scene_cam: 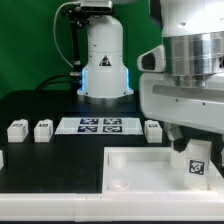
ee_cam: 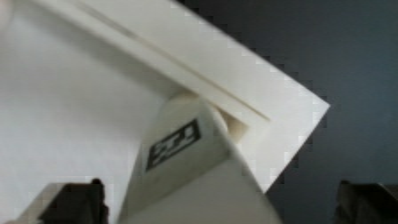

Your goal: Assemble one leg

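A leg [scene_cam: 195, 166], a small white block with a marker tag, stands upright in the near corner of the white tabletop [scene_cam: 135, 165] on the exterior view's right. My gripper [scene_cam: 188, 143] hangs just above it. In the wrist view the leg [ee_cam: 187, 150] rises between my two dark fingertips [ee_cam: 71, 203], at the tabletop's corner [ee_cam: 107, 90]. My gripper [ee_cam: 217, 205] is open, with a gap on each side of the leg. Three more legs lie on the black table, two [scene_cam: 17, 129] [scene_cam: 42, 130] to the left and one [scene_cam: 152, 128] further right.
The marker board [scene_cam: 100, 125] lies flat behind the tabletop. The arm's white base [scene_cam: 104, 60] stands at the back. My wrist body fills the exterior view's upper right and hides the table behind it.
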You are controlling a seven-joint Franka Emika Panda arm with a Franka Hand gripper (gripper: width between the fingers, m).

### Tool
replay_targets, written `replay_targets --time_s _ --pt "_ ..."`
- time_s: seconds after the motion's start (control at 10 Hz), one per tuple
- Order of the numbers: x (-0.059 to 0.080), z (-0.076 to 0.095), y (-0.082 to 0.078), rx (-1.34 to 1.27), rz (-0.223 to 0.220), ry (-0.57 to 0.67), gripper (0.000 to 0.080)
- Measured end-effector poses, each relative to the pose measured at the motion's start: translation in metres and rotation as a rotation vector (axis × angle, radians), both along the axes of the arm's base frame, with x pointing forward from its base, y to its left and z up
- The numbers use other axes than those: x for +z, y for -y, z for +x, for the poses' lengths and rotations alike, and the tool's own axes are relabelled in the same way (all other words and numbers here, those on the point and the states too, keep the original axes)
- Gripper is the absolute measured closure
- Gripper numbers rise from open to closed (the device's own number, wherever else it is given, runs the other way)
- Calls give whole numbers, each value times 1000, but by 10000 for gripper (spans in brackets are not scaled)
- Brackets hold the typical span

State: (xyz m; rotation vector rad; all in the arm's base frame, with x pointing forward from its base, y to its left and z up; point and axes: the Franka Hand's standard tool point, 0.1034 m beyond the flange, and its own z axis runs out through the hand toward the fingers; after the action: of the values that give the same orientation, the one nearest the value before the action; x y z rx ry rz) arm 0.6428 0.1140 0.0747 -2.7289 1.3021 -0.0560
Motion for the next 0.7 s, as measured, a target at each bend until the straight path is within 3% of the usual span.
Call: replay_targets --time_s 0.2,0.4,0.6,0.7 --pt "1 4 6 359 -74 41 150" --pt "0 4 6 310 -69 38 150" --pt "0 4 5 203 -57 31 404" --pt "0 3 6 129 -51 21 404"
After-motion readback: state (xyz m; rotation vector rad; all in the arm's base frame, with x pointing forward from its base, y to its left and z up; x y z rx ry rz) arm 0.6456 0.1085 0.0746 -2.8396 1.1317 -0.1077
